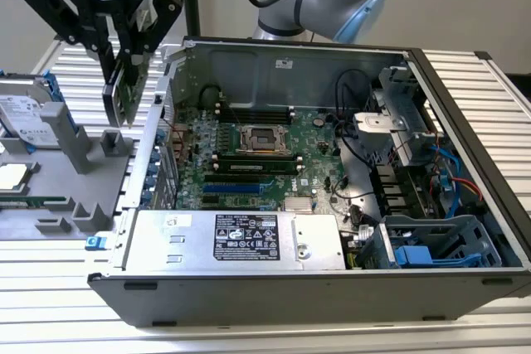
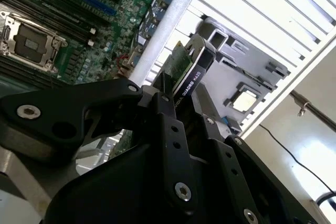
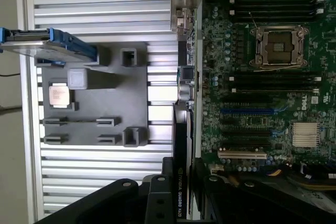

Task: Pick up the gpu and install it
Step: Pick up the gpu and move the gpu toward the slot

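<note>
- Grips thin, flat gpu point(image 1: 124, 101) upright between black, angular gripper point(image 1: 124, 68) fingers.
- Hangs over ribbed metal table point(image 1: 489, 89), near grey moulded fixture point(image 1: 50, 173), just beside open sheet-metal case point(image 1: 249, 64), exterior view's left.

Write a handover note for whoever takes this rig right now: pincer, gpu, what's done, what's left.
Pincer: shut on the gpu, which hangs below it on edge.
Position: the gpu is in the air, clear of the grey parts holder, outside the open computer case on the exterior view's left.
Done: gpu picked up.
Left: it is not yet seated on the motherboard.
</note>
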You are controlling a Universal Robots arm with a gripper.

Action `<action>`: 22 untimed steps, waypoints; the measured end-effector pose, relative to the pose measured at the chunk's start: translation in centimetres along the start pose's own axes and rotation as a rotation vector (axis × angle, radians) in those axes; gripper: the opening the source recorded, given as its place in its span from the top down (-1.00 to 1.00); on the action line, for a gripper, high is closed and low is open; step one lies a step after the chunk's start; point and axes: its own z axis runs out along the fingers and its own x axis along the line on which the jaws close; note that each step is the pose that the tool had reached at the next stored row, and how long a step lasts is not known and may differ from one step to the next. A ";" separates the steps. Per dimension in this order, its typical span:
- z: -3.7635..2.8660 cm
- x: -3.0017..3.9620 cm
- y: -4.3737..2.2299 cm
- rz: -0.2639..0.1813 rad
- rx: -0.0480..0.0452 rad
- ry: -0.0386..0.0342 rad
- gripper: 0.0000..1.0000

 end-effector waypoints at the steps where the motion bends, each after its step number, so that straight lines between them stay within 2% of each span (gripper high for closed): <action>1: -0.01 -0.11 0.00 0.000 0.0000 0.0001 1.00; 22: -0.15 -2.27 0.04 0.000 0.0001 0.0036 1.00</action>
